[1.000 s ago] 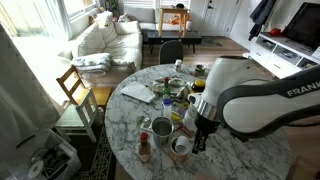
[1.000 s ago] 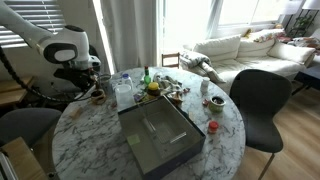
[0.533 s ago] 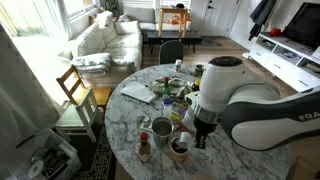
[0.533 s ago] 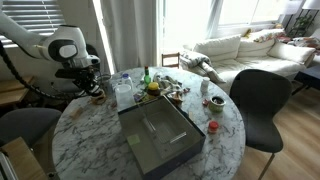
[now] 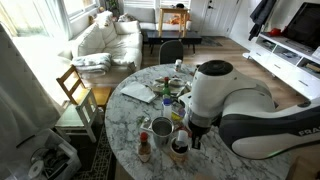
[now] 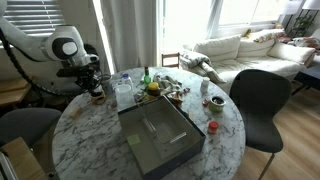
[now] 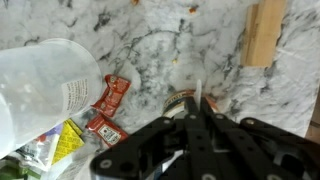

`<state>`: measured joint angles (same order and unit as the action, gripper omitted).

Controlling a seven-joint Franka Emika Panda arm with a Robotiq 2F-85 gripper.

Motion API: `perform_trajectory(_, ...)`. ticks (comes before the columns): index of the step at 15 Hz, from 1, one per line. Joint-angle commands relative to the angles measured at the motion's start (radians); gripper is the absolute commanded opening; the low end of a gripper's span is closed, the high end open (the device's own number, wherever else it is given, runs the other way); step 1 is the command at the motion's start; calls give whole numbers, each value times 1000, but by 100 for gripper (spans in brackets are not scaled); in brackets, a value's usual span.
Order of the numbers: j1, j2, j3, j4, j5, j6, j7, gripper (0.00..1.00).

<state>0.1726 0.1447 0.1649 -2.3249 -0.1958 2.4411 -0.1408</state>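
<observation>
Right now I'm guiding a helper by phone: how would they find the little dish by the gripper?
On the round marble table, look to the edge where the gripper hangs. The dish sits below it: low, round, dark inside, unlike the taller metal cup and red-topped bottle nearby.

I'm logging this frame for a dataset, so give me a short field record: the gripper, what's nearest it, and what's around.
gripper: fingers closed on a cup, low over the table
nearest: small white cup, held in the fingertips over the bowl
beside it: clear plastic container, red sauce packets
surface: round marble table, cluttered
</observation>
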Motion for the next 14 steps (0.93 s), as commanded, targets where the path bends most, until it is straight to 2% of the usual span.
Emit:
perform_trajectory(1, 22, 26, -7, 32, -80, -41, 62, 1)
perform_trajectory(6, 42, 25, -13, 46, -199, -111, 137, 1)
perform_trajectory(14, 63, 27, -8, 53, -288, -135, 236, 1)
